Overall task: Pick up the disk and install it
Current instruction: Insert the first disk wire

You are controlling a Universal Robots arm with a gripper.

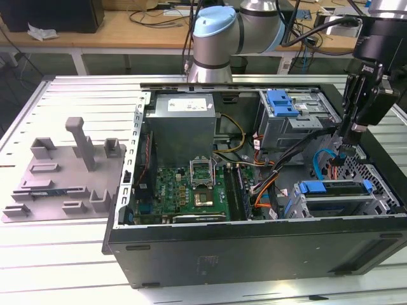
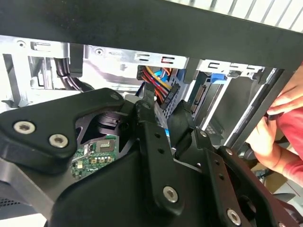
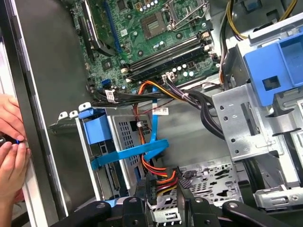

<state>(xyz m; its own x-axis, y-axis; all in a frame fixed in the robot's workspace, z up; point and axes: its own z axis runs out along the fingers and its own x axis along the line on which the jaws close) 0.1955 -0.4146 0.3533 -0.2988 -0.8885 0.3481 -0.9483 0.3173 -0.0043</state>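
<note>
Inside the computer case (image 1: 254,248), the disk (image 1: 336,188) sits in its drive cage (image 1: 337,204).

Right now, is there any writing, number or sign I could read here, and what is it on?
White label on the grey metal power-supply box: print too small to read.
White tags on the black cable bundle: blurred, unreadable.
Green circuit board: markings too small to read.
No text can be quoted.
</note>
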